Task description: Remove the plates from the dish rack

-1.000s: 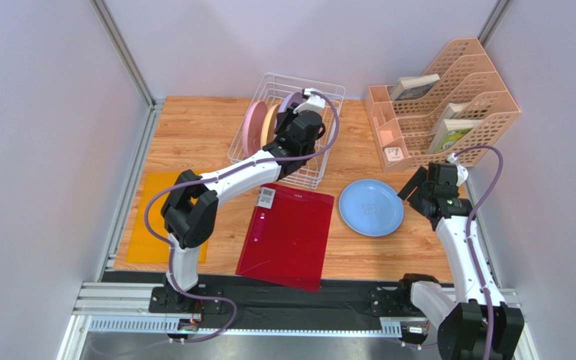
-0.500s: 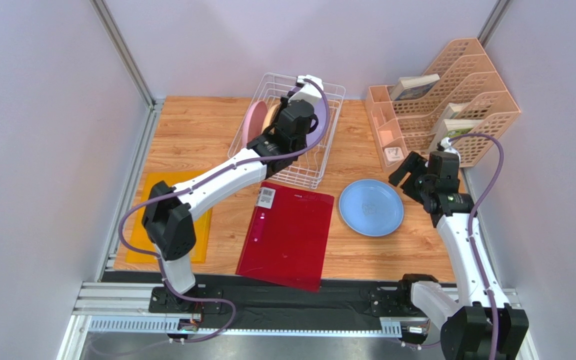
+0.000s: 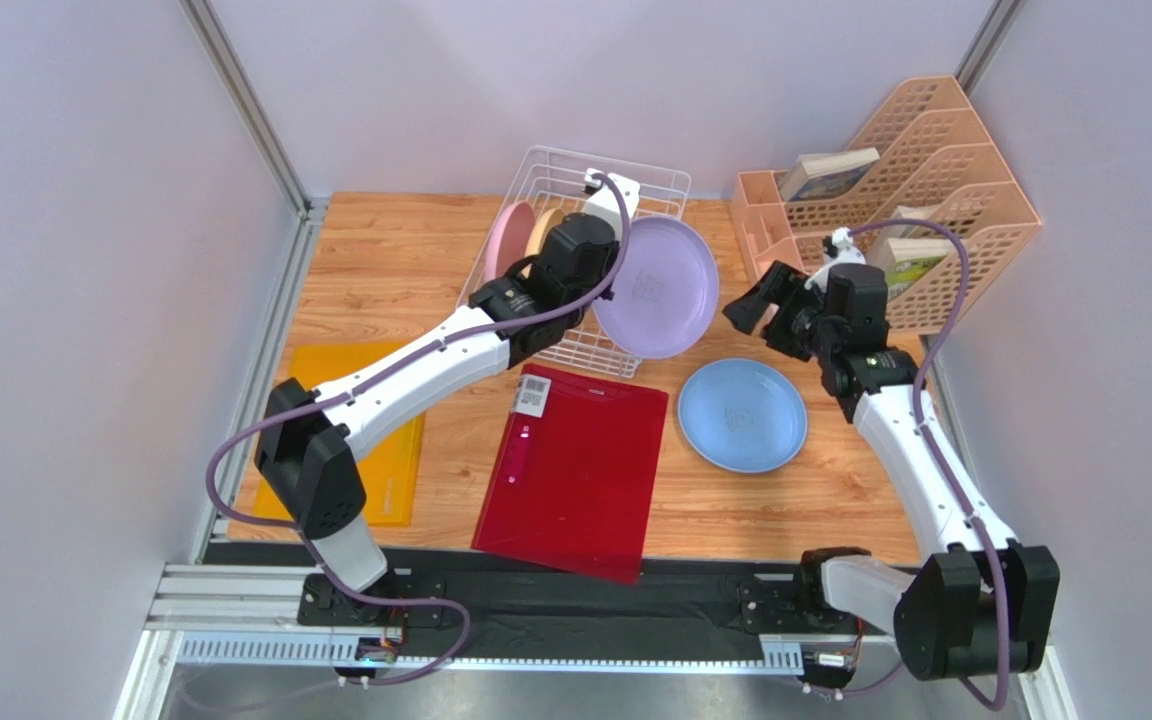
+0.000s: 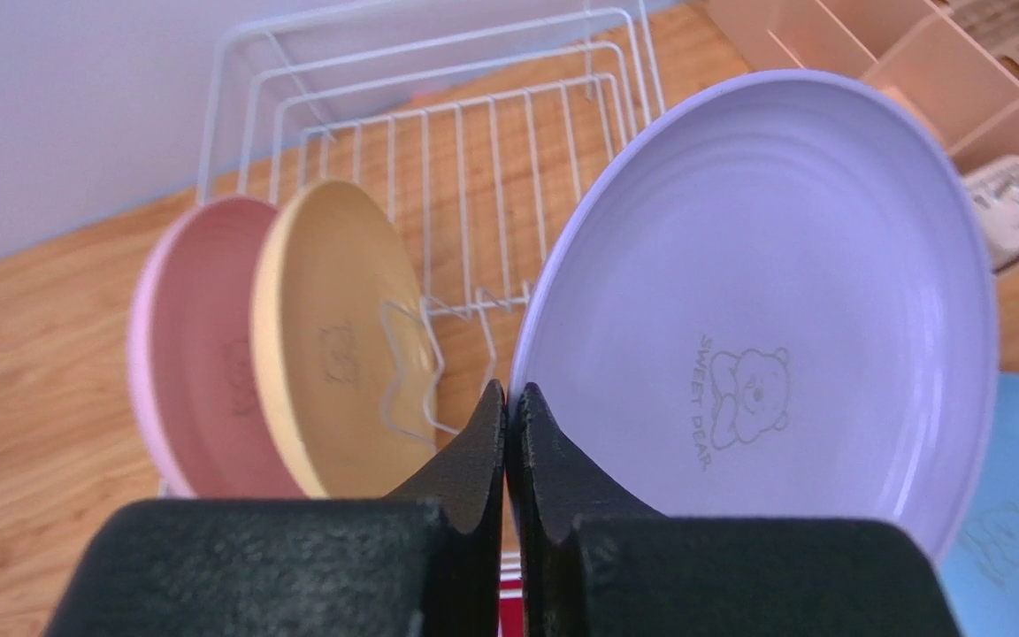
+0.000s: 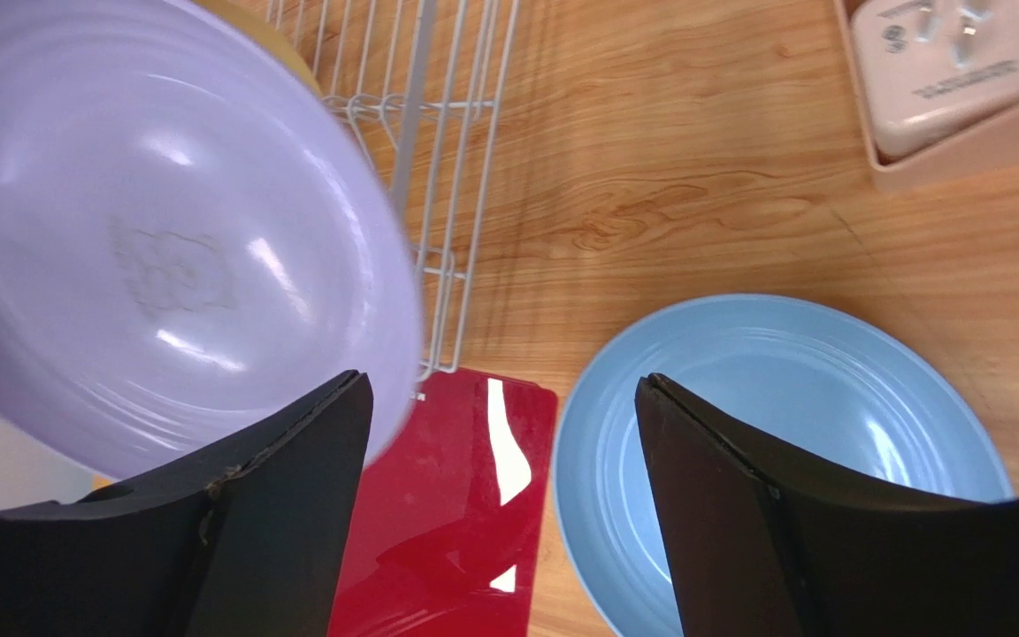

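We judge the step in hand to be carrying the lilac plate (image 3: 660, 285) clear of the dish rack (image 3: 642, 180) and down to the table (image 3: 402, 255), most likely by passing it across to the right arm. The left hand (image 4: 508, 412) is pressed together on the plate's rim, a thin pinch at the lower left edge, and the plate hangs tilted, face toward the arms, over the rack's right side.

To do this well, we would keep that pinch firm, since one narrow hold on a wide plate lets it swing. We would also hold the plate steady until the other hand has a sure bite on the opposite rim, and only then let go.

The right hand (image 3: 755, 308) is spread wide and grips nothing. In the right wrist view the lilac rim sits just beside one finger (image 5: 302, 451), not yet between the two, so it needs to slide further in before closing.

The light blue plate (image 3: 743, 416) lies flat on the table below, a fair place to stack. The pink plate (image 4: 189, 372) and the tan-yellow plate (image 4: 329, 345) stand upright in the rack, close beside each other
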`<state>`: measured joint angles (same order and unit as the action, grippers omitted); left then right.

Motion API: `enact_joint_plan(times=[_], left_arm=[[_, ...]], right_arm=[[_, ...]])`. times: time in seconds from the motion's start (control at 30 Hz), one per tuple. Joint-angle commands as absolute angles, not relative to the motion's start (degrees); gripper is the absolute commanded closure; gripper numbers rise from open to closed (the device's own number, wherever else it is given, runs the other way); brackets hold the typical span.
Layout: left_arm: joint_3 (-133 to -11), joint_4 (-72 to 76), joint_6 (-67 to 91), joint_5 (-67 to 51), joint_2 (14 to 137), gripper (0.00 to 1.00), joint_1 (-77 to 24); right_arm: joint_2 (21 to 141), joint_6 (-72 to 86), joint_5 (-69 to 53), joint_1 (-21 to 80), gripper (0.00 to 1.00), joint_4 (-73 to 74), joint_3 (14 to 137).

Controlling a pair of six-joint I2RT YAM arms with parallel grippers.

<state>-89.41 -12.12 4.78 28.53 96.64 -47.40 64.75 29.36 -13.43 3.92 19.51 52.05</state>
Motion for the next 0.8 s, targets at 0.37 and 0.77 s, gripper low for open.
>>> enact_joint_plan(times=[0.37,0.77], left_arm=[[-86.6,-10.0,13.6,18.1,93.9,1.0,-47.5],[-81.4,-7.9,9.7,21.7,91.1,0.36,-45.9]], right_arm=[[72.7,31.6,-14.4,9.2,0.84,12.9,54.9],[54.8,31.7,2.9,9.1,1.0,24.9,47.7]])
